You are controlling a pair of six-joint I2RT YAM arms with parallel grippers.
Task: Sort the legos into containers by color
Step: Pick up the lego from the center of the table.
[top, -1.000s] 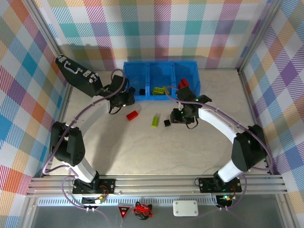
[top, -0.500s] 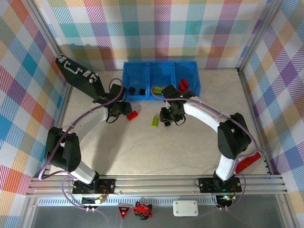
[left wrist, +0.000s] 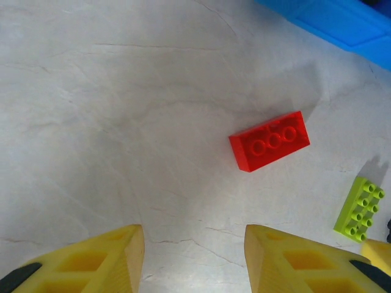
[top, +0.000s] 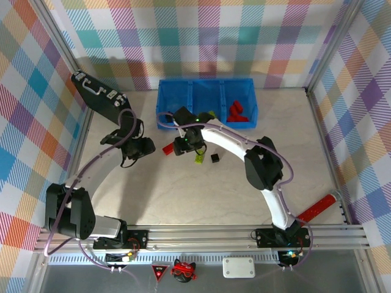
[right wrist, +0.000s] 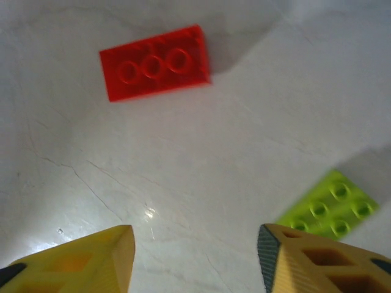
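Note:
A red lego (top: 167, 148) lies on the table in front of the blue containers (top: 204, 91), with a lime green lego (top: 200, 157) and a small black lego (top: 214, 158) to its right. Red legos (top: 237, 111) sit in the right compartment. My left gripper (top: 150, 148) hovers just left of the red lego (left wrist: 269, 141), open and empty (left wrist: 194, 256). The right gripper (top: 182, 146) hangs just right of that red lego (right wrist: 155, 62), open and empty (right wrist: 195, 259), with the green lego (right wrist: 327, 210) beside its right finger.
A black briefcase (top: 98, 94) leans at the back left. A red tube (top: 314, 209) lies near the right wall. The container's blue wall (left wrist: 342, 21) is at the top right of the left wrist view. Metal frame rails border the table.
The right gripper swung left from beside the black lego to beside the red lego, and its jaws widened. The left gripper drew back from the containers toward the left.

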